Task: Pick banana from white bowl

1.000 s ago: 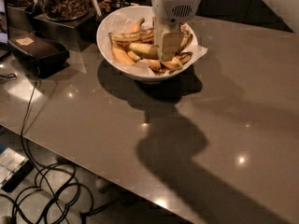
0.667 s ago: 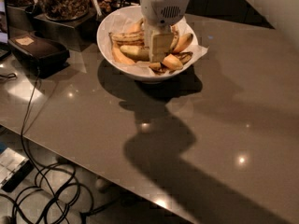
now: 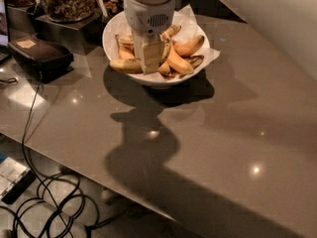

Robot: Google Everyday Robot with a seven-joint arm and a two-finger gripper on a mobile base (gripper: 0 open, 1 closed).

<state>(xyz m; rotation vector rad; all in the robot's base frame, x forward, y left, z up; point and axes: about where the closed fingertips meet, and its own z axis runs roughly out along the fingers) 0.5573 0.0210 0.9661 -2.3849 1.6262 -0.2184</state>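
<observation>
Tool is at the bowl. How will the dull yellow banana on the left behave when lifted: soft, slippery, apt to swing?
With the tool low over the white bowl, the banana looks ripe, so probably soft: grip gently. Curved and lying among other bananas, it may pivot or drag one. The crumpled paper underneath might shift too.

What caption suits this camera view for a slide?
Gripper among the bananas in a white bowl on a grey table.
</observation>
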